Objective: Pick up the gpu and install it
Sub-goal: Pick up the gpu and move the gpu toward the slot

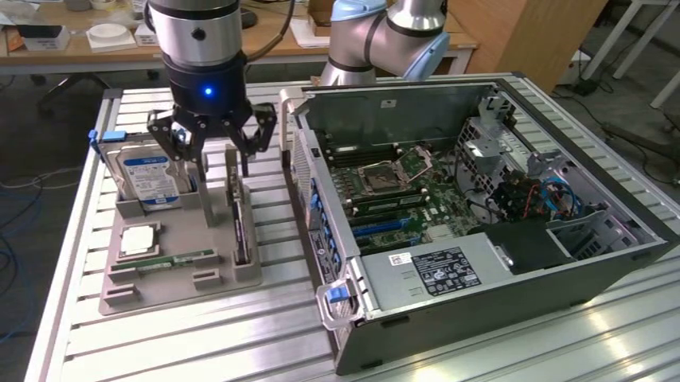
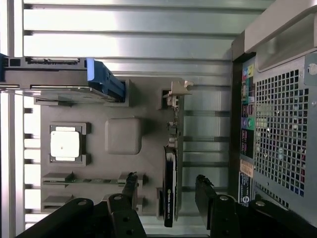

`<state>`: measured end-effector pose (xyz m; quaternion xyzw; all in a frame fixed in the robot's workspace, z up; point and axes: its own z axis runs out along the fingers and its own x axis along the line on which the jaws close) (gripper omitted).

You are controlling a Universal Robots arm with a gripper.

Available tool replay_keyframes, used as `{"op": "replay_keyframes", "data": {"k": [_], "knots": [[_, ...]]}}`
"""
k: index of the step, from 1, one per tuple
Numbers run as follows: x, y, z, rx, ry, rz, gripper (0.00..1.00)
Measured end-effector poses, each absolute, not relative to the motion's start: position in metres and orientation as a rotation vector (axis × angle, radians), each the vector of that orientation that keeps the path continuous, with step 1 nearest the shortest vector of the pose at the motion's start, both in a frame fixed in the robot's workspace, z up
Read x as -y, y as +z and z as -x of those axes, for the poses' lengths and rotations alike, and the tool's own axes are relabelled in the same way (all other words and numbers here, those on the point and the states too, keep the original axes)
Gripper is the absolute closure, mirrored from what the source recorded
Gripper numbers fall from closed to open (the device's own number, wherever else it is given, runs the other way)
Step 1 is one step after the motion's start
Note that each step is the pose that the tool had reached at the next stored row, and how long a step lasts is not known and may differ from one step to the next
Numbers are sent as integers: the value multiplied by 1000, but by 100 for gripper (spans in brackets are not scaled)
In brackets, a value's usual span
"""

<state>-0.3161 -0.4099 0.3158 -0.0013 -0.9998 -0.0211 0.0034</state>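
Closest to the lens is my black hand (image 2: pixel 166 178), jaws apart on either side of the gpu (image 2: pixel 169 198), a thin dark card with a silvery bracket. It's parked on edge in the grey plastic tray (image 2: pixel 143 106) on the slatted metal tabletop (image 1: pixel 212 334), I reckon so its flat faces are easy to pinch.

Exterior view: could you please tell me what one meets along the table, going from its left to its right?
The hard drive, then the gpu standing on edge, then the open computer case.
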Motion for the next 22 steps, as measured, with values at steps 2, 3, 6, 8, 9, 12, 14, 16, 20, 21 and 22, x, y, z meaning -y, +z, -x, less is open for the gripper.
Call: {"op": "replay_keyframes", "data": {"k": [2,3,6,8,9,12,14,16,20,21,22], "knots": [[411,315,316,3134,-66,4,41],[412,315,316,3134,-66,4,41],[413,313,316,3134,-66,4,41],[413,313,316,3134,-65,4,41],[413,312,316,3134,-65,4,41],[413,311,316,3134,-66,4,41],[413,310,316,3134,-66,4,41],[413,310,316,3134,-66,4,41],[413,308,316,3134,-66,4,41],[413,308,316,3134,-66,4,41],[413,308,316,3134,-66,4,41]]}}
